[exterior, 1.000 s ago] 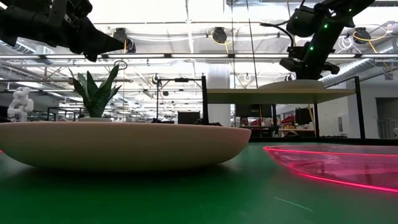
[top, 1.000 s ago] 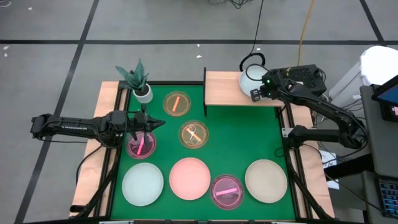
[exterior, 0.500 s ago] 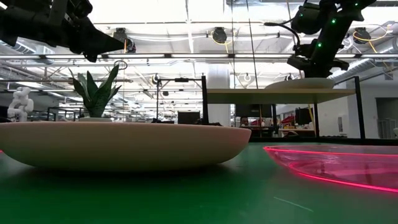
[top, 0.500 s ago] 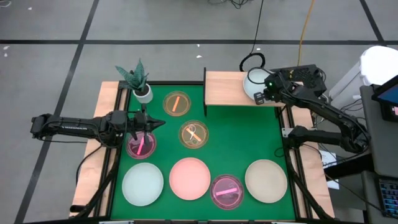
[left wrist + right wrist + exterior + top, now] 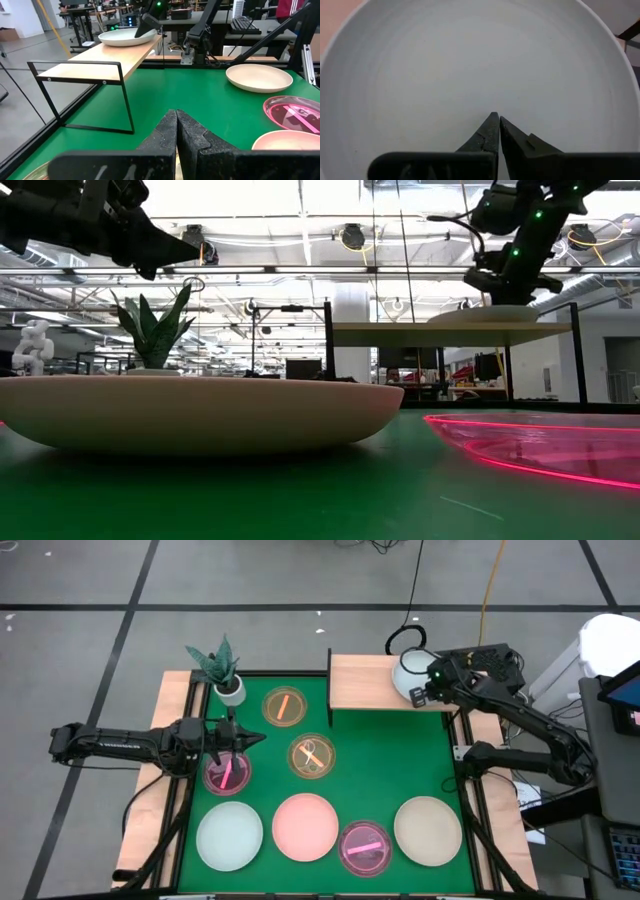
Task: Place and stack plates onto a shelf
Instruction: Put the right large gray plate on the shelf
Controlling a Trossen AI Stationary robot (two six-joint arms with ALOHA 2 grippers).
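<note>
Here, plate (image 5: 470,70) directly under right tool (image 5: 496,126).

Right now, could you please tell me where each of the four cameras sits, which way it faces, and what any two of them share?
High view: above the table, looking straight down; both arms show, the left pincer near the plant.
Low view: at tabletop height, level across a pink plate into the room; arms enter from above.
Left wrist view: behind the shut left pincer, facing the shelf.
Right wrist view: behind the shut right pincer, facing down into the white plate.
Shared: that white plate on the shelf shows in all four.
</note>
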